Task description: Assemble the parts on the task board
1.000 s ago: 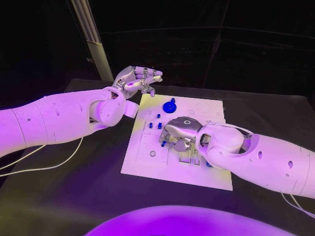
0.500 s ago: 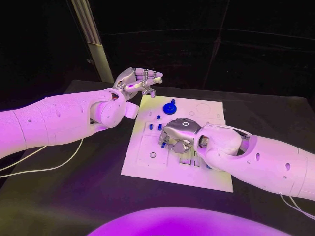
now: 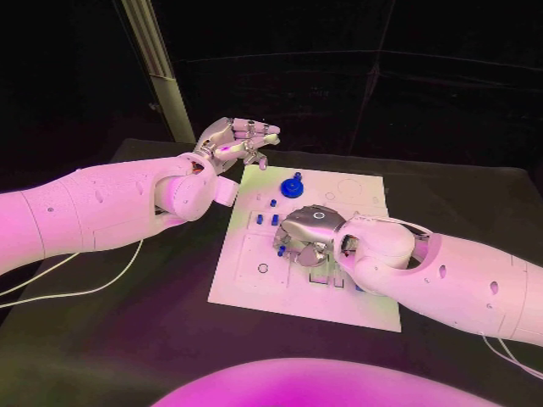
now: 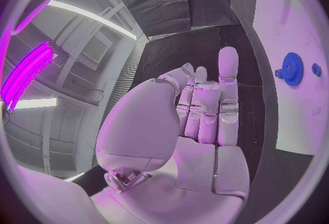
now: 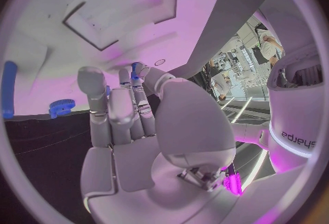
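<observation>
Since a second ago the right hand [image 3: 306, 233] has crept slightly toward the left side of the task board [image 3: 254, 284], fingers curled down over the middle; whether they grasp a part I cannot tell. The left hand [image 3: 237, 138] stays raised off the board's far-left corner, holding nothing. A blue gear [image 3: 293, 187] sits near the board's far edge, above the black tabletop [image 3: 125, 339].

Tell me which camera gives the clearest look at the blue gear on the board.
The left wrist view: the blue gear lies unobstructed on the white task board, its teeth visible. The head view shows it small, near the board's far edge. The right wrist view shows it beside the right robot hand.
</observation>
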